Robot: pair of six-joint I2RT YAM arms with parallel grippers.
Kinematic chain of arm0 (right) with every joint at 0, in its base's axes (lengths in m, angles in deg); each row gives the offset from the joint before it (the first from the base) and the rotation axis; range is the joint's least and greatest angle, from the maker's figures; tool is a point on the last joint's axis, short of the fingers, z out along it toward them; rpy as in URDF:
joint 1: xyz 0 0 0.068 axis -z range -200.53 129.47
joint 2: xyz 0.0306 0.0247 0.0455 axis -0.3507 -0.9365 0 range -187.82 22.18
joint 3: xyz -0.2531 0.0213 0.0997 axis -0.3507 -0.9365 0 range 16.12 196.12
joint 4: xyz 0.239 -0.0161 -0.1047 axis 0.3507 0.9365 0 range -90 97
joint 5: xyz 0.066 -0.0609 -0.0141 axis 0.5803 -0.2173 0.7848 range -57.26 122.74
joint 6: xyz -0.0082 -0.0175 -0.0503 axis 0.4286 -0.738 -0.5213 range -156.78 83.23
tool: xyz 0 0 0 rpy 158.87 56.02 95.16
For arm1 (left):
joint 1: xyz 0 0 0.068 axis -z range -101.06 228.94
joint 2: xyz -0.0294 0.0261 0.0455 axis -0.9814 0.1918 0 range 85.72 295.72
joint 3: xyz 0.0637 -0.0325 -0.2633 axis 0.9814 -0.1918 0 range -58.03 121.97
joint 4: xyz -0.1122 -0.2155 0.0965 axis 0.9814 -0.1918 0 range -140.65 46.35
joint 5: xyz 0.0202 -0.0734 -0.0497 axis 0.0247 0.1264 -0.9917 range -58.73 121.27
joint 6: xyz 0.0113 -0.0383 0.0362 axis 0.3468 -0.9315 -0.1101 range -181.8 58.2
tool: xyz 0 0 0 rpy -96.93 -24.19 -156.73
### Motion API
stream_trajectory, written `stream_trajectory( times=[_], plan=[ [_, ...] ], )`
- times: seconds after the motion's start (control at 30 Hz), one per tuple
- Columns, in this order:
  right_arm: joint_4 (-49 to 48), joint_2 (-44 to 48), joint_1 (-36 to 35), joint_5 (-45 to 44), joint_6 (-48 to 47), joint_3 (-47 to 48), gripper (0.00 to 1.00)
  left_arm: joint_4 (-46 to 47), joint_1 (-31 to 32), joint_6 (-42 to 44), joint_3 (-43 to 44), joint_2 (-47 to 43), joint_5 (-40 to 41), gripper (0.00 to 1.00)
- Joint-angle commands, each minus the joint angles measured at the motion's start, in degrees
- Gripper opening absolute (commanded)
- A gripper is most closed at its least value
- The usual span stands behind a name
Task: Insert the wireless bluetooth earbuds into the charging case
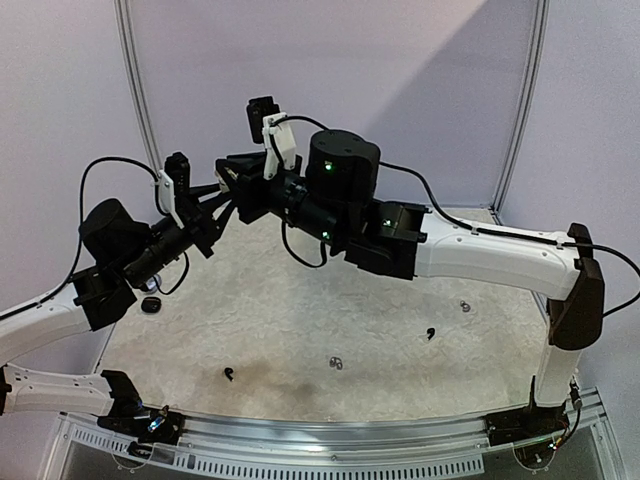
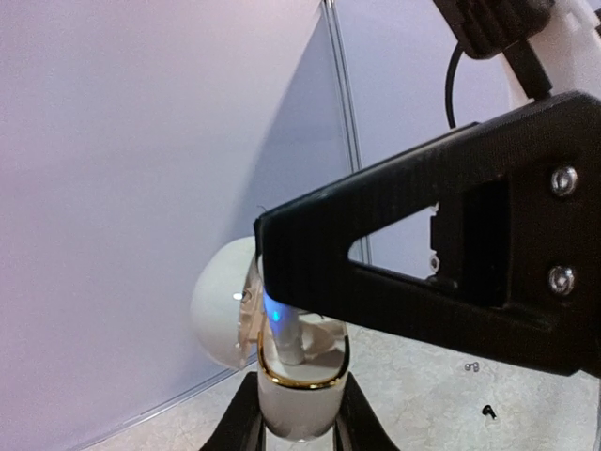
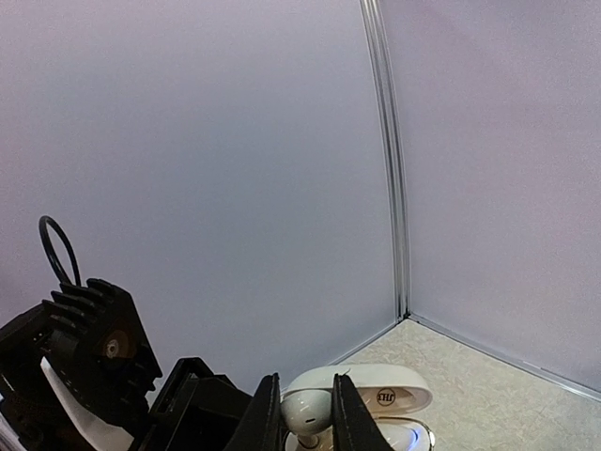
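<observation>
The bench [image 1: 300,300] is the broadest thing here, a pale speckled surface, and both arms are lifted clear of it. They meet in the air toward 11 o'clock in the top view, probably so that the case can be tilted freely to suit the incoming piece.

The right arm [image 1: 490,255] reaches across from 3 o'clock. The left arm [image 1: 40,325] rises from 8 o'clock to face it.

The left jaws are clamped on the lower body of the charging case [image 2: 299,399], mouth up. Its lid [image 2: 221,305] is swung open toward 9 o'clock in the left wrist view, which leaves the gold-rimmed opening free for an approach from above.

The right jaws are drawn narrow on a white earbud [image 3: 306,412], gripping its bulb so the stem points down. The stem appears to sit already inside the rim, so I judge the seating step is under way. The fit is too small to confirm.

Four loose earbuds lie on the bench: a black one [image 1: 229,374] at 7 o'clock, a silvery one [image 1: 336,362] at 6, another black [image 1: 430,333] at 4, and another silvery [image 1: 464,305] at 3.
</observation>
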Motion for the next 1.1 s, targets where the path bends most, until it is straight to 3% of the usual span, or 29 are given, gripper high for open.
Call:
stream_trajectory(
  times=[0.0,0.27,0.7,1.07],
  plan=[
    [0.71,-1.73,-0.23,-1.51,0.05,-1.23,0.00,1.72,-0.33,-0.30,-0.70,-0.13,0.02,0.00],
    [0.18,-0.91,-0.24,-3.67,1.69,-3.51,0.00,2.10,-0.33,0.36,-0.88,-0.48,1.58,0.00],
    [1.53,-0.53,-0.29,-7.12,1.86,-4.13,0.12,2.17,-0.33,1.19,-1.06,-0.53,1.51,0.00],
    [1.80,-0.19,-0.27,-7.49,1.50,-4.28,0.17,1.73,-0.33,1.46,-0.97,-0.54,1.58,0.00]
  ],
)
